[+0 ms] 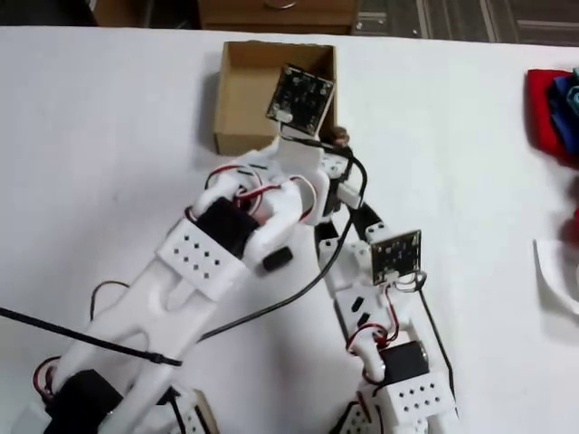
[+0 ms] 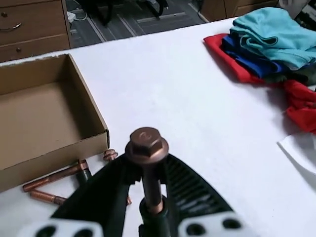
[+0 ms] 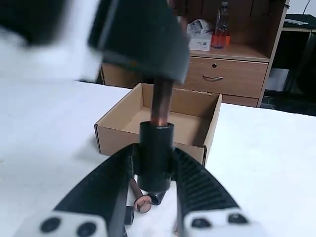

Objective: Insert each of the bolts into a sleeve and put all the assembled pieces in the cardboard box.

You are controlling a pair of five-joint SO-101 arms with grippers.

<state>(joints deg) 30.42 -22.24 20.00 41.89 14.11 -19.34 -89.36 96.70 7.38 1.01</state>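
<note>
1. Bolt (image 2: 146, 143) is pinched by the left gripper (image 2: 146, 168), tip down in the sleeve (image 3: 155, 145), so it can slide in
2. Upright sleeve is squeezed by the right gripper (image 3: 154, 160), seemingly just beside the cardboard box (image 3: 205, 131)

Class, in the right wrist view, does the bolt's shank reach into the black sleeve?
Yes, the bolt runs down into the top of the sleeve.

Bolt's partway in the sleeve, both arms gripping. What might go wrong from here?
1. The shank of the copper hex-head bolt is mostly bare above the black cylindrical sleeve; if the left pincer releases now, it may tip out.
2. Beside the brown cardboard box lie loose copper bolts, near the right pincer; a dropped piece may scatter them.
</note>
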